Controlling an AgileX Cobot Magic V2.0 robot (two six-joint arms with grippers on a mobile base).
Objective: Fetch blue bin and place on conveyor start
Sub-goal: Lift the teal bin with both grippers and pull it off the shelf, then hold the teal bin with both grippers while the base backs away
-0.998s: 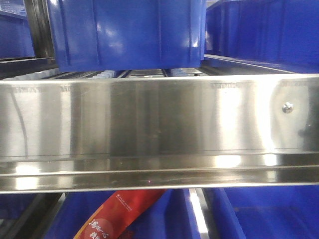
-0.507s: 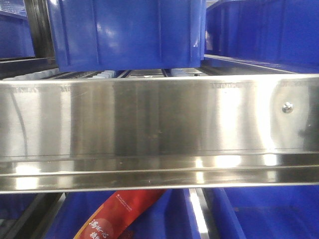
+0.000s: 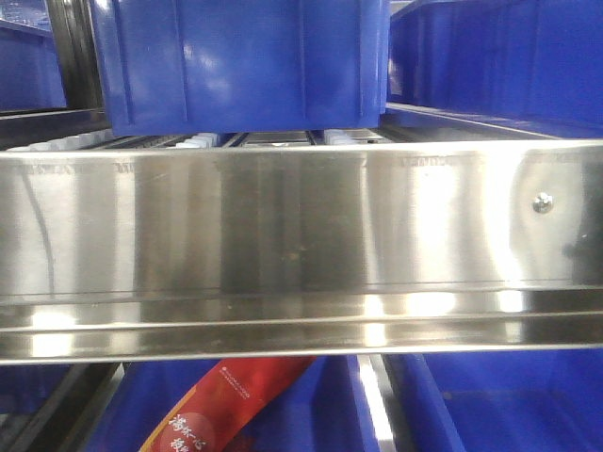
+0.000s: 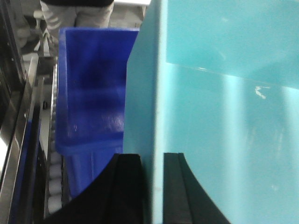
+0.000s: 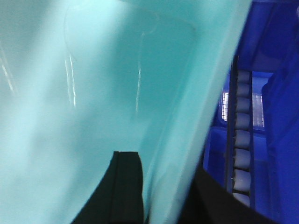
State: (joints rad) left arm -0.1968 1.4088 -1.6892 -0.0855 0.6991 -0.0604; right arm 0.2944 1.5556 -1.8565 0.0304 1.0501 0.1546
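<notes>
The blue bin (image 4: 219, 107), a pale turquoise tub, fills most of the left wrist view and also most of the right wrist view (image 5: 93, 84). My left gripper (image 4: 153, 161) is shut on its left wall, one black finger (image 4: 128, 186) outside and one inside. My right gripper (image 5: 166, 186) is shut on its right wall in the same way, with one finger (image 5: 122, 186) inside the bin. The conveyor start is out of view. The front view shows neither the blue bin nor the grippers.
A dark royal-blue ribbed bin (image 4: 91, 88) sits on grey rollers (image 4: 55, 186) just left of the turquoise bin. More dark blue bins (image 5: 275, 116) and rollers (image 5: 242, 140) lie to the right. A stainless-steel shelf front (image 3: 301, 245) spans the front view, with dark blue bins (image 3: 236, 61) above and below.
</notes>
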